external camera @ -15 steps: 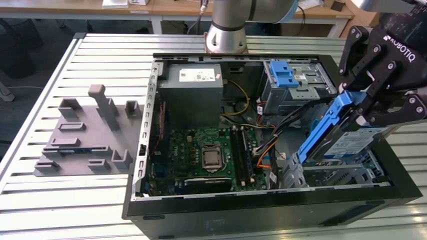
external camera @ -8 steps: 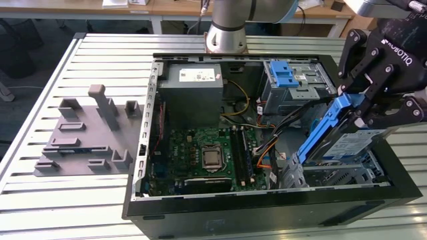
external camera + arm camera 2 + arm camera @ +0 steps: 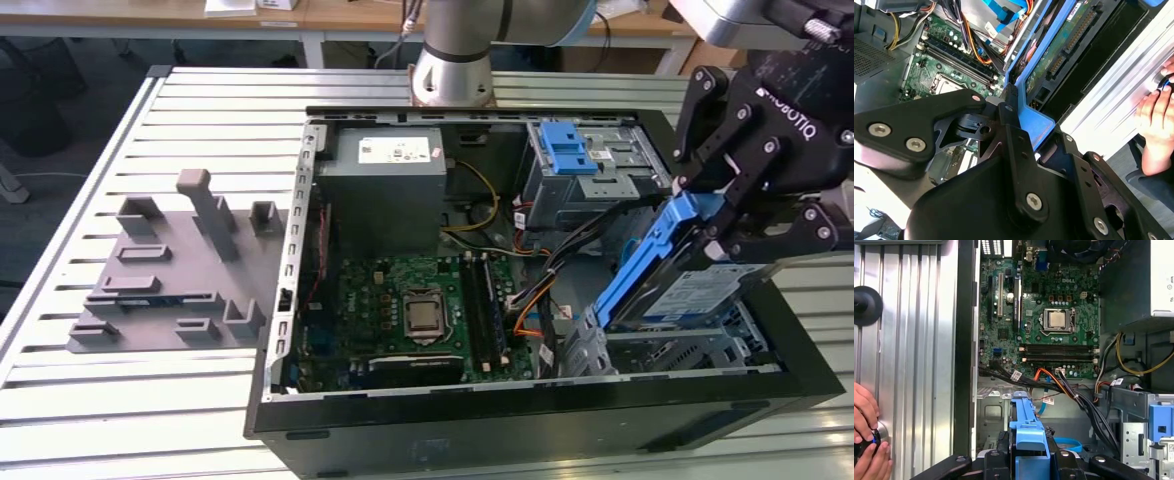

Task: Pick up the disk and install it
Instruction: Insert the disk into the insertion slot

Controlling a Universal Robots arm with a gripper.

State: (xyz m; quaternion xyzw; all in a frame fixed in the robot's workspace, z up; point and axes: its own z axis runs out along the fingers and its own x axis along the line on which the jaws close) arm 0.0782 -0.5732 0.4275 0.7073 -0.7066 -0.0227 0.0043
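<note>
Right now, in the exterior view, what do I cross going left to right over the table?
Grey plastic fixture → grey metal box → metal cage with blue latch → disk, tilted in its blue carrier.

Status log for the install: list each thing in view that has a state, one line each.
gripper, shut on the disk.
disk, held off the table, tilted, lower end down by the drive bay, not lying flat.
drive bay, open on top, no drive seated that I can see.
computer case, lying on its side, side panel off.
processor, bare, no cooler on it.
</note>
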